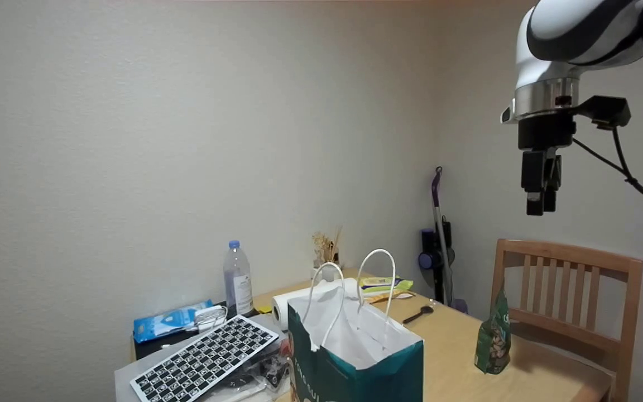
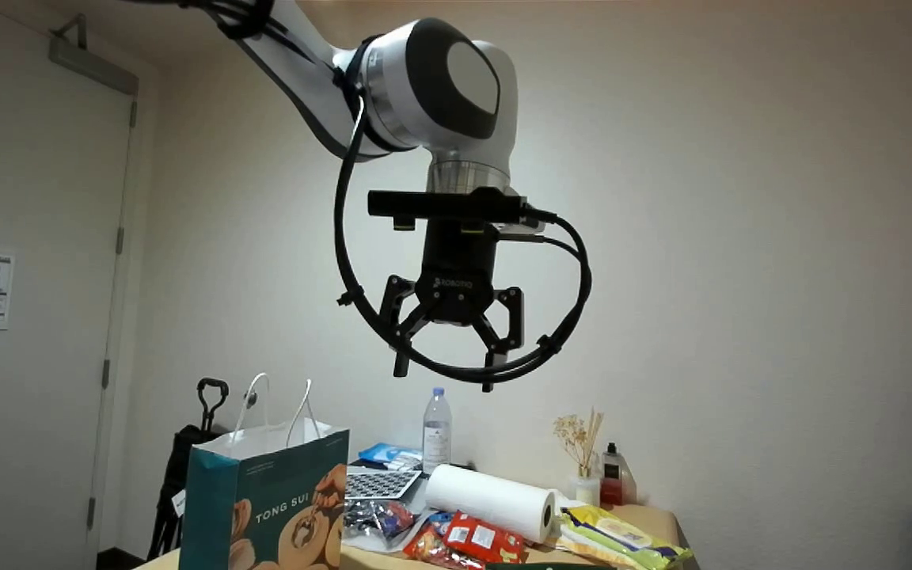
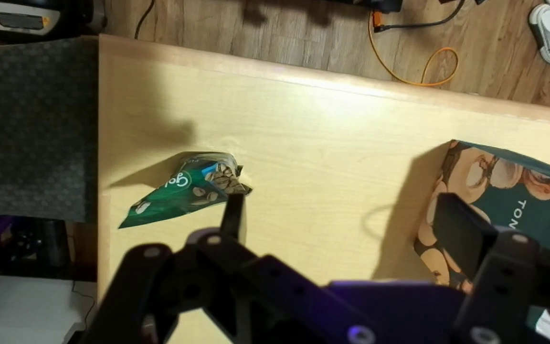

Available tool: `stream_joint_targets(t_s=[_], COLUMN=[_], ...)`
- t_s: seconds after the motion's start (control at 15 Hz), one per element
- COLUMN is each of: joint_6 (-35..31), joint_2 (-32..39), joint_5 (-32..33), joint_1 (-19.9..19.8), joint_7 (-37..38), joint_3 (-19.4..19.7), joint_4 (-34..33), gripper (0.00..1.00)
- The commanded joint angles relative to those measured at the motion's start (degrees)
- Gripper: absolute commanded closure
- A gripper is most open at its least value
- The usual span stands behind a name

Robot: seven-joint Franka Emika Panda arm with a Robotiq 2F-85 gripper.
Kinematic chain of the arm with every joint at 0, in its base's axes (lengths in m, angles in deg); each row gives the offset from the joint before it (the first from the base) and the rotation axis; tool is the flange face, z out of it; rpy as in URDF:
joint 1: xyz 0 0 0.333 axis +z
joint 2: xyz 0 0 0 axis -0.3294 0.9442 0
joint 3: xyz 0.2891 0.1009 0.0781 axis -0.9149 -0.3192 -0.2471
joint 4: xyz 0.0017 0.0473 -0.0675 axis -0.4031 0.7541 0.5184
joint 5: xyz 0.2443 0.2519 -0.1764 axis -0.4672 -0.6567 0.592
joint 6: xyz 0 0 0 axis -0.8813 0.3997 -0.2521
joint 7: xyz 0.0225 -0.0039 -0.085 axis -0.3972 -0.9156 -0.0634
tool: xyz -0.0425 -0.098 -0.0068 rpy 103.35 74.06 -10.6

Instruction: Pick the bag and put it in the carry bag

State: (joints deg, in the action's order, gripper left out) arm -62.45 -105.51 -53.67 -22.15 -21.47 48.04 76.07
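Observation:
A small green pouch-like bag [image 1: 493, 339] with nuts printed on it stands upright on the table near the chair. In the wrist view the bag [image 3: 184, 191] lies to the left of the jaws. A large green paper carry bag [image 1: 380, 377] with white handles stands open at the top; it also shows in an exterior view [image 2: 290, 507] and at the right of the wrist view [image 3: 537, 200]. My gripper [image 2: 445, 378] is open and empty, high above the table; in the wrist view its fingertips [image 3: 344, 210] are wide apart. It touches neither bag.
A wooden chair [image 1: 570, 251] stands at the table's [image 1: 447, 321] end. A paper towel roll [image 2: 492, 500], red snack packs [image 2: 488, 542], yellow wipes pack [image 2: 622, 534], bottle [image 2: 437, 439] and checkered board [image 1: 207, 360] lie or stand beyond the carry bag. A black spoon [image 1: 418, 314] lies on the table.

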Motion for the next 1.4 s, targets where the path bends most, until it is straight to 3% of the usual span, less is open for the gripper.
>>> stream_joint_targets(t_s=[0.0,0.33,0.53,0.73,1.13,1.33], joint_6=[-5.01,-8.78,-7.30,-6.55,-7.90,-14.87], joint_2=[5.85,16.94,22.63,22.95,23.55,27.97], joint_5=[-4.04,-8.40,-7.32,-5.71,-6.63,-10.20], joint_1=[-0.70,-1.34,-3.40,-4.82,-5.30,-5.70], joint_7=[-0.41,0.04,7.85,10.91,9.31,14.31], joint_3=[0.96,1.26,-0.07,-0.84,-1.30,-1.05], joint_4=[0.20,-1.61,-3.43,-3.21,-2.93,-4.82], gripper=[0.00,0.00,0.00,0.00,0.00,0.00])
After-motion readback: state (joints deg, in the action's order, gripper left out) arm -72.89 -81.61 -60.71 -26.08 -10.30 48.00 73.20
